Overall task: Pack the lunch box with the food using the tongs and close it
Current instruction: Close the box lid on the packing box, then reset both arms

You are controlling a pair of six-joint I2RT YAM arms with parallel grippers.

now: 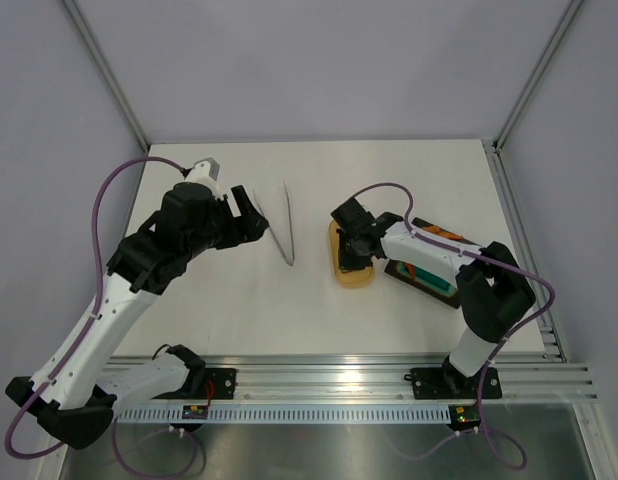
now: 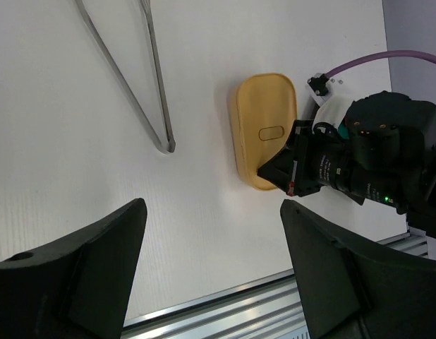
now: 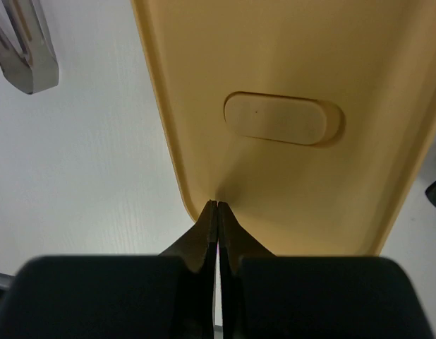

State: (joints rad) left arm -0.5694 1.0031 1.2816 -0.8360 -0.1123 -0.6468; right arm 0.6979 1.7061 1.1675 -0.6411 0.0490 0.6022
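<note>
The lunch box (image 1: 349, 275) lies mid-table with its orange-tan lid (image 2: 266, 106) on top, an oval recess in the lid's middle (image 3: 283, 119). My right gripper (image 3: 216, 204) is shut, nothing between its fingers, and its tips touch the lid's near end (image 1: 351, 264). The silver tongs (image 1: 289, 240) lie flat on the table left of the box, joined end toward me (image 2: 166, 143). My left gripper (image 1: 251, 212) hovers left of the tongs, wide open and holding nothing (image 2: 213, 208). The food is hidden.
A black square tray (image 1: 444, 237) with something green on it sits right of the box, partly under the right arm. An aluminium rail (image 2: 274, 304) runs along the table's near edge. Grey walls close in the back and sides.
</note>
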